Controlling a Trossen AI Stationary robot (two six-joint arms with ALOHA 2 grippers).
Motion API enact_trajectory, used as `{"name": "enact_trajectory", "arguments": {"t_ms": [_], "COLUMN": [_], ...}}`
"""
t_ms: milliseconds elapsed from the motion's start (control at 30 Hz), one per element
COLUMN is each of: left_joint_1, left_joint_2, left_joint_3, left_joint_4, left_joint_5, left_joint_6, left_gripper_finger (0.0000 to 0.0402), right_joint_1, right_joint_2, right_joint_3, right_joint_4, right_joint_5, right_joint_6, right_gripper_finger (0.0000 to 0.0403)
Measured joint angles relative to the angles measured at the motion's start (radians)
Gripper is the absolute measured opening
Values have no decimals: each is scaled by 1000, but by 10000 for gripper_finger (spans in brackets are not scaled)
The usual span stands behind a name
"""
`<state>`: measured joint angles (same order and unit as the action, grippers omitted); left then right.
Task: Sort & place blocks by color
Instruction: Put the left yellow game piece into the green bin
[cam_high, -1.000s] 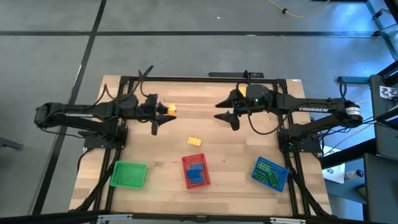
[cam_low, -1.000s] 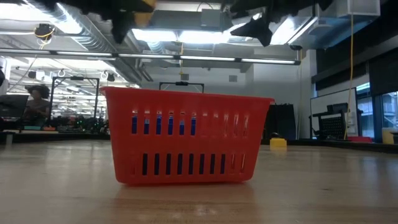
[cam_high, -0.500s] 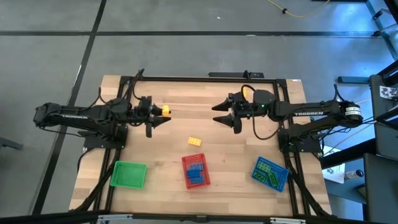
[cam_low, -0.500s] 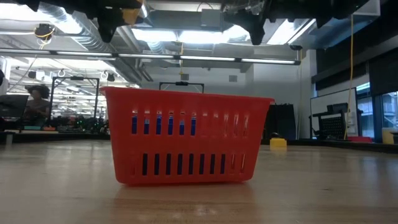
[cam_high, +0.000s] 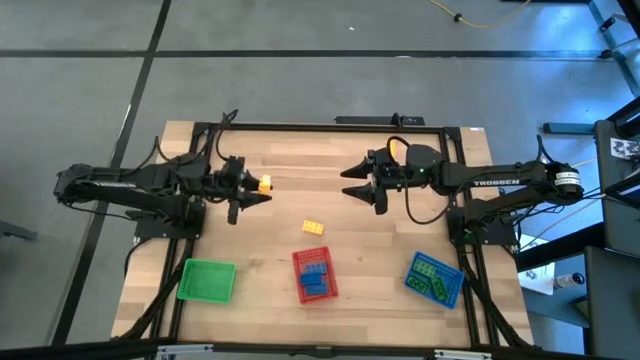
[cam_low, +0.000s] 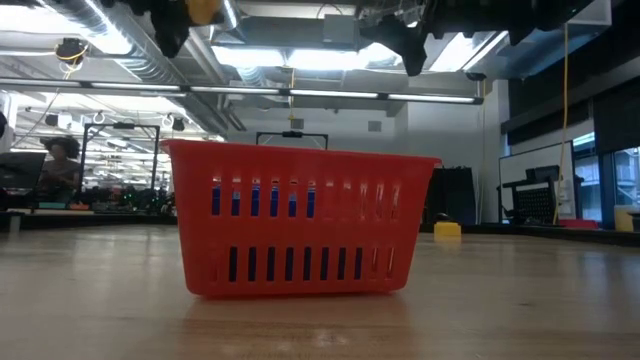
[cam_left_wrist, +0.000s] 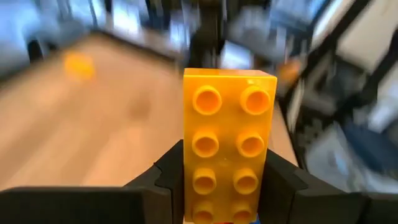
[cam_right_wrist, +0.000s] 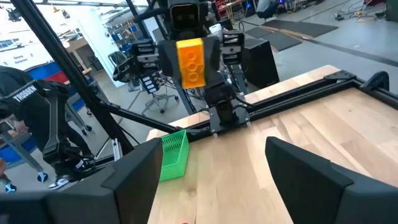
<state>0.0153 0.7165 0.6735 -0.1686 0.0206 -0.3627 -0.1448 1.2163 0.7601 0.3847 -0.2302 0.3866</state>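
1. Green tray (cam_high: 207, 280) sits at the near-left of the worktop (cam_high: 330, 160); looks empty from above. It also shows in the right wrist view (cam_right_wrist: 175, 151).
2. Left hand (cam_high: 252, 187) hangs high over the left-centre worktop, pinching a yellow brick (cam_high: 264, 184) by its long sides, studs facing back toward the wrist. Low view puts the brick (cam_low: 202, 10) well above tray height.
3. Second yellow brick (cam_high: 314, 228) lies loose mid-worktop, between the hands and just beyond the red tray (cam_high: 314, 275); hidden behind that tray in the low view (cam_low: 447, 229).
4. Red tray holds blue bricks (cam_high: 315, 277); its slots show blue in the low view (cam_low: 262, 199).
5. Right hand (cam_high: 362, 187) hovers right of centre, fingers spread, nothing held; waits facing the left hand.
6. Blue tray (cam_high: 435, 277) at near-right holds green bricks (cam_high: 428, 270).
7. Step in hand, as I judge: carry the held yellow brick to the green tray, the only one free.
8. To do it well: keep the pinch firm and the brick level while moving; stay high enough to clear the tray wall; centre over the tray before lowering; let go low so it doesn't bounce out.
9. Risk: a drop from this height could bounce the brick off the worktop.
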Motion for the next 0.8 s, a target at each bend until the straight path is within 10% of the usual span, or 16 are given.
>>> {"name": "enact_trajectory", "arguments": {"t_ms": [300, 800], "left_joint_1": [-309, -909], "left_joint_2": [211, 488], "left_joint_3": [278, 133], "left_joint_4": [-709, -644], "left_joint_5": [86, -12], "left_joint_6": [-275, -1368], "left_gripper_finger": [123, 123], "right_joint_1": [0, 0], "right_joint_2": [0, 0], "right_joint_3": [0, 0], "right_joint_4": [-8, -76], "right_joint_5": [0, 1], "right_joint_6": [2, 0], "right_gripper_finger": [287, 287]}}
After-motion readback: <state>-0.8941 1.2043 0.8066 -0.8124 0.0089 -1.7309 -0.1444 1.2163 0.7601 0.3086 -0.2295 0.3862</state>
